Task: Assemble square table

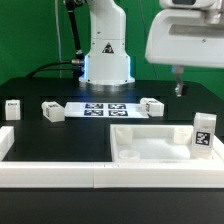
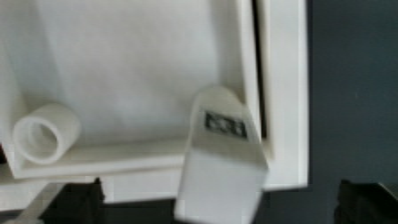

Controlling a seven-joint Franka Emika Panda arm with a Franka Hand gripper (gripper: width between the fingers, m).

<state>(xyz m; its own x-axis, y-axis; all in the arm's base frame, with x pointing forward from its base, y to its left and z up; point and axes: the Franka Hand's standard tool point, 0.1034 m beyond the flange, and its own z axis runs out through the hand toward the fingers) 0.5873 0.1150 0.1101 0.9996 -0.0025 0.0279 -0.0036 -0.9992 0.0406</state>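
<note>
My pincer [image 1: 180,88] hovering over the panel [image 1: 150,143], fingers wide apart and empty, panel lying flat on the black surface [image 1: 60,135] by the front rail [image 1: 50,170], one leg [image 1: 203,135] upright at its exterior-view right edge, other legs [image 1: 52,111] loose near the marker board [image 1: 105,108].

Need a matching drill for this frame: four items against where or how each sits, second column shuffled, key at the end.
Items
1. marker board
2. square panel
3. rightmost leg
4. hand

Places or states
A. up above the table, open
B. lying rim-up at the exterior view's right
C. flat in front of the robot base
D. standing upright at the panel's edge

Pairs: 1-C, 2-B, 3-D, 4-A
</note>
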